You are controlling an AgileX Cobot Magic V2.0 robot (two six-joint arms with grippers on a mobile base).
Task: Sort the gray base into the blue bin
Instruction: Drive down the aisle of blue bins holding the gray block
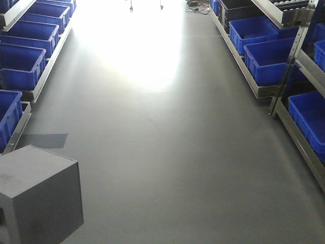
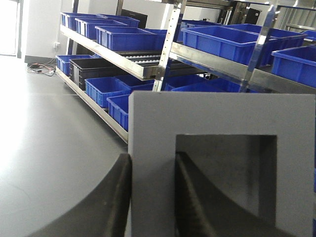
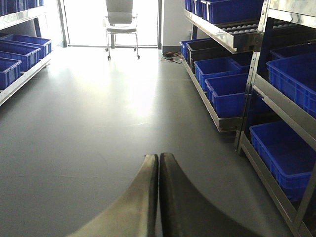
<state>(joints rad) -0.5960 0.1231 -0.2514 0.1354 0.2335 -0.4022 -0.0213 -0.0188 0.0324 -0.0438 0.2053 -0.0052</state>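
The gray base [image 1: 40,195] is a matte gray block held up at the bottom left of the front view. In the left wrist view it [image 2: 232,118] fills the right half, its square recess facing the camera. My left gripper [image 2: 153,163] is shut on the base's left wall, one finger outside it and one finger inside the recess. My right gripper [image 3: 159,157] is shut and empty above the bare floor. Several blue bins [image 1: 269,58] stand on the low shelves along both sides of the aisle.
Metal racks [image 1: 254,84] line both sides of a gray aisle floor [image 1: 167,152]. A black bin [image 2: 94,71] sits among the blue ones on the right rack. A chair [image 3: 121,24] and cables [image 3: 172,58] are at the far end.
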